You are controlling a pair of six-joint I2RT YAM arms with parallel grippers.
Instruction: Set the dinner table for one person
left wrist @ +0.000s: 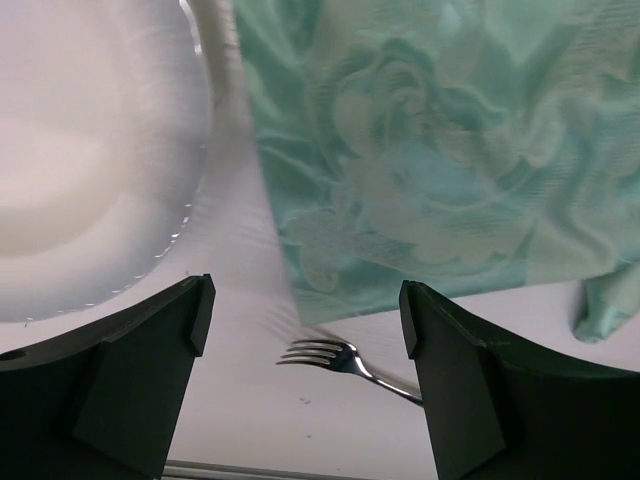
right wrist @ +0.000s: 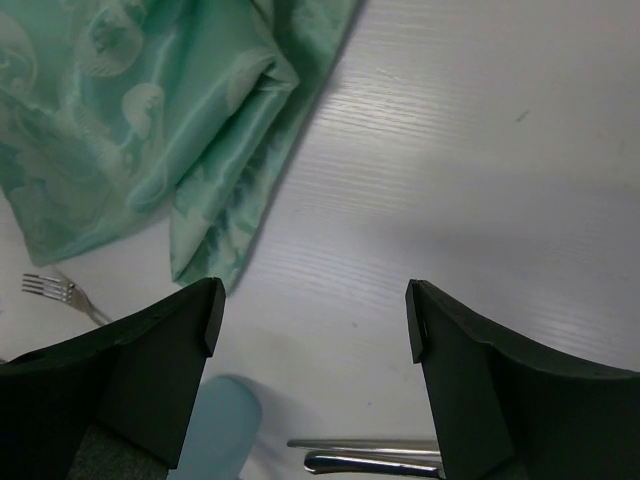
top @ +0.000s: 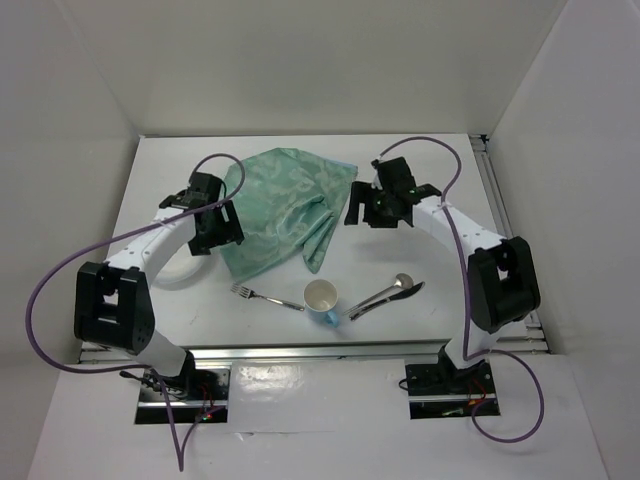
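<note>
The plate (top: 178,272), at the left of the table (top: 160,165), shows nothing on it, though the left arm hides part of it. The left gripper (left wrist: 305,300) hovers with jaws wide over the strip between the plate and the placemat (top: 285,205), gripping nothing. The placemat lies rumpled mid-table, its right side folded over itself. The step in hand seems to be spreading it flat. The left claw should pinch only the cloth's edge, clear of the plate rim, while the right takes the fold's top layer and draws it outward. Near the front lie a fork (top: 265,296), an upright cup (top: 321,297) that looks empty, and a spoon (top: 398,285) and knife (top: 385,302) together. The right gripper (right wrist: 315,305) hangs wide open beside the fold, empty.
</note>
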